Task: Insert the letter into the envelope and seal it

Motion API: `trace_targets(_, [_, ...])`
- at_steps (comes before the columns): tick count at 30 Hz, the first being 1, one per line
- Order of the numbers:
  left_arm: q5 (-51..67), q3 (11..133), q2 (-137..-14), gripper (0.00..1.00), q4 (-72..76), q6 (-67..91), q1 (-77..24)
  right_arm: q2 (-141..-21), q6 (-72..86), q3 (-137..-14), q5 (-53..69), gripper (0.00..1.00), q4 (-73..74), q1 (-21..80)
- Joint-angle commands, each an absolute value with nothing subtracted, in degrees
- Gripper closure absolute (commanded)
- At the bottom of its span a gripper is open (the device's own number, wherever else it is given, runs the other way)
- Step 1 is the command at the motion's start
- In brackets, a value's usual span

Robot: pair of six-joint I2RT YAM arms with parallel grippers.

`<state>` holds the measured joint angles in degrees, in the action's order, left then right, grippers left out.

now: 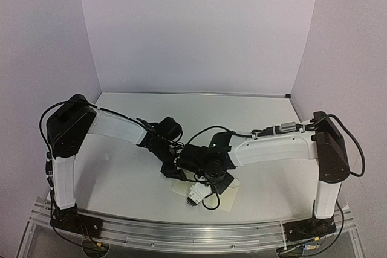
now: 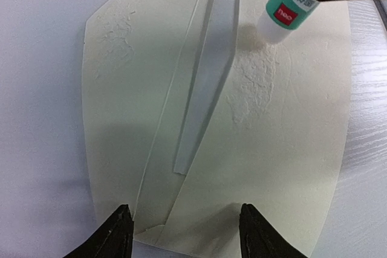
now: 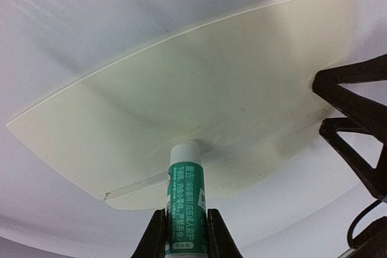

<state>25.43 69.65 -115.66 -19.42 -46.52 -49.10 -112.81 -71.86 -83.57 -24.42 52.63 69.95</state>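
The white table [image 1: 121, 173] carries the cream envelope [image 2: 284, 149], which lies flat at the near middle, between my arms. My left claw [image 2: 184, 209] stands open over the envelope's left end, holding nothing. My right claw [image 3: 186, 225] is clamped on a green-and-white glue stick [image 3: 185, 191], whose white tip touches the envelope.

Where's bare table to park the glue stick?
Free: table strip along the back wall; near-left patch between left arm and envelope. Crowded: front centre, where left gripper, right gripper and glue stick meet over the envelope.
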Motion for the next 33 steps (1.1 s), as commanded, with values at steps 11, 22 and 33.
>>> trace_targets(11, [20.5, 66.39, -119.03, 0.41, -24.28, -48.36, -49.6, -121.77, -73.07, -91.47, -23.85, 1.0, 46.59, 70.2])
trace_targets(22, [19.49, 66.53, -119.3, 0.41, -24.34, -48.88, -49.57, -113.63, -72.2, -85.8, -20.11, 1.0, 55.14, 71.27])
trace_targets(33, [19.68, 66.33, -119.65, 0.41, -24.64, -48.51, -49.57, -115.16, -71.89, -85.95, -20.77, 1.0, 55.75, 71.28])
